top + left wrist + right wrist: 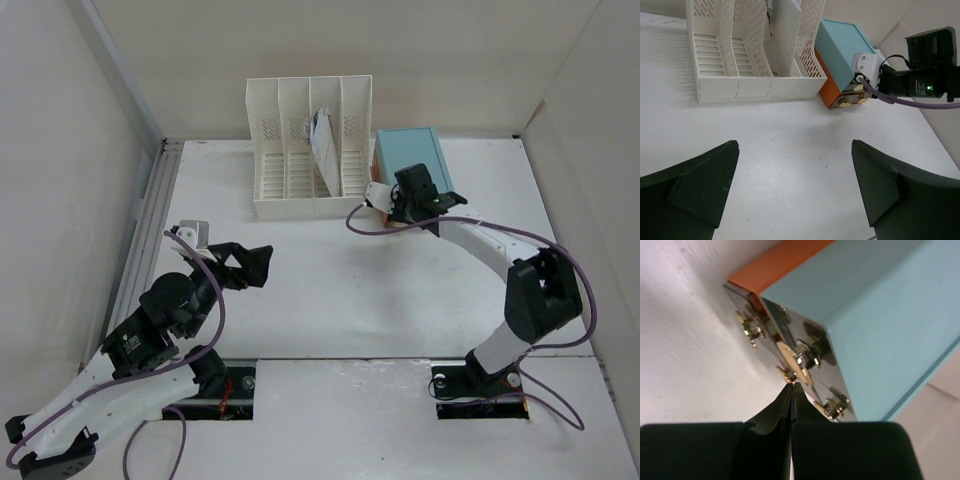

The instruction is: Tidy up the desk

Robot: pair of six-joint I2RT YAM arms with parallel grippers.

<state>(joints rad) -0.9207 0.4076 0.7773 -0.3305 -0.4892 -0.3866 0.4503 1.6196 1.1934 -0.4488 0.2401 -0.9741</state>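
Sitting shut on nothing, the black right gripper (791, 386) points its tips at the brass latch (797, 360) just ahead on the mirrored front of the teal metal box (880, 315), perhaps touching it, far nearer than the wide-open, empty left gripper (794, 145), with the scuffed white desk (330, 290) beneath both.

two white and black robot arms with purple cables

the left arm (112, 395) and right arm (480, 242) have smooth white shells and round black joints. a thin purple cable (910, 102) runs along each one. the left gripper (795, 150) has fat black wedge fingers (695, 185). the right gripper (791, 386) has black pointy ones. a tiny green light (929, 88) glows on the right wrist.
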